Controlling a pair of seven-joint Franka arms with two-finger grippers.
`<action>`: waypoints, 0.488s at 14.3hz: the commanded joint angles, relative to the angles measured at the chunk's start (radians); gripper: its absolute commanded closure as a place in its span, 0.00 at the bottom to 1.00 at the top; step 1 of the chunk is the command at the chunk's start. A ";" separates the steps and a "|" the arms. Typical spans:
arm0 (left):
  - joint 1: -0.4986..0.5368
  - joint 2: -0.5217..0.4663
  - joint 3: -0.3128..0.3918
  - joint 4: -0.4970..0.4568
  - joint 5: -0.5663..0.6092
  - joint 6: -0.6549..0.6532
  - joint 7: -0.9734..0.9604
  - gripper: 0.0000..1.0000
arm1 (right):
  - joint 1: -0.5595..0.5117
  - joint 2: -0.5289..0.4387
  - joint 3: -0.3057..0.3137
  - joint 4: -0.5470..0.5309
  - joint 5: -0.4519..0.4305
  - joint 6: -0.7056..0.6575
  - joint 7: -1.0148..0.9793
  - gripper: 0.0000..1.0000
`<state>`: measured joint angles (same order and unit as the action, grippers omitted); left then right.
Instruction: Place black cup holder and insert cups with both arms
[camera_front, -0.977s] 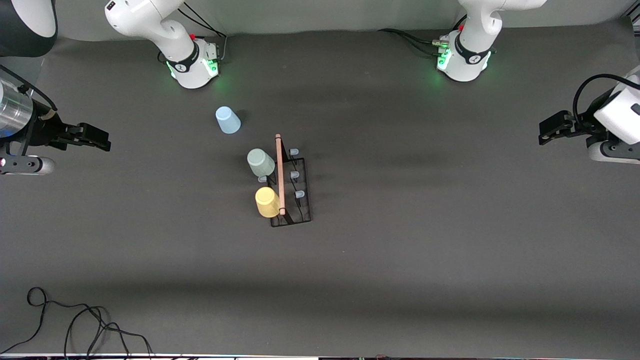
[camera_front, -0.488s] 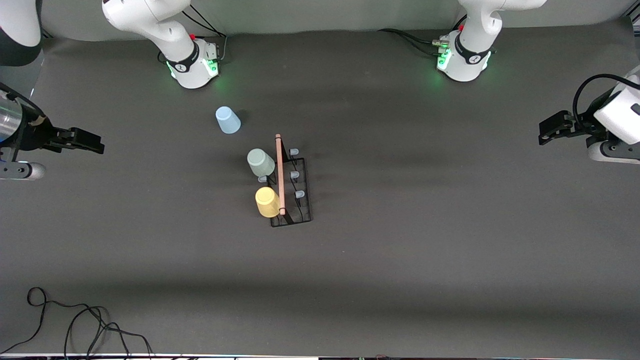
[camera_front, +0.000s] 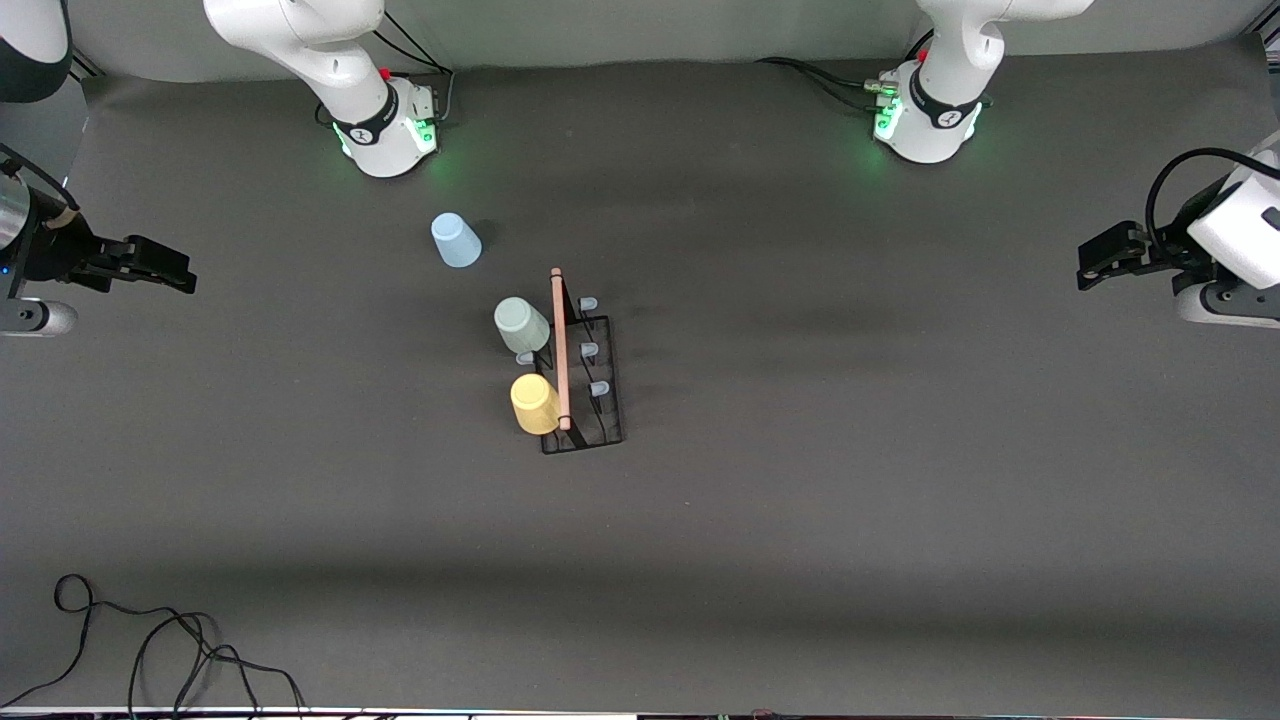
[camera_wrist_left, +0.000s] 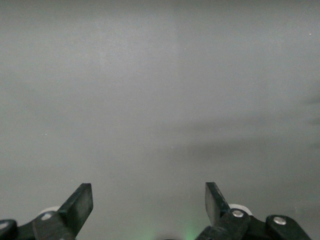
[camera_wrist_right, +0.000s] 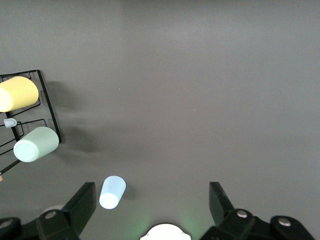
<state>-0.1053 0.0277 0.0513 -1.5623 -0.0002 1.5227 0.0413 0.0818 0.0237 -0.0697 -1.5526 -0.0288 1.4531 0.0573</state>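
Black cup holder (camera_front: 582, 372) mid-table, grey-green cup (camera_front: 521, 325) and yellow cup (camera_front: 535, 403) on its pegs, light blue cup (camera_front: 455, 240) loose nearby toward the bases, right gripper (camera_wrist_right: 152, 200) and left gripper (camera_wrist_left: 148, 202) spread, over opposite table ends, black cable (camera_front: 150, 645) coiled at the near edge.

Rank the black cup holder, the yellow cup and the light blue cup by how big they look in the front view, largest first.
1. black cup holder, clearly the largest.
2. yellow cup and light blue cup: they look about alike in size, so no ranking between them. The yellow one sits on the holder, the blue one stands on the table, farther from the camera.
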 joint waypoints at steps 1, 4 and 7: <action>-0.008 0.003 0.005 0.011 0.009 0.001 -0.015 0.00 | -0.013 -0.041 0.025 -0.052 -0.023 0.033 -0.017 0.00; -0.010 0.002 0.005 0.013 0.008 0.001 -0.015 0.00 | -0.005 -0.037 0.024 -0.049 -0.023 0.032 -0.016 0.00; -0.008 0.000 0.005 0.014 0.008 0.001 -0.015 0.00 | -0.001 -0.037 0.024 -0.049 -0.023 0.030 -0.016 0.00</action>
<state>-0.1053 0.0277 0.0514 -1.5620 -0.0002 1.5228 0.0411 0.0808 0.0119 -0.0517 -1.5750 -0.0296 1.4696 0.0573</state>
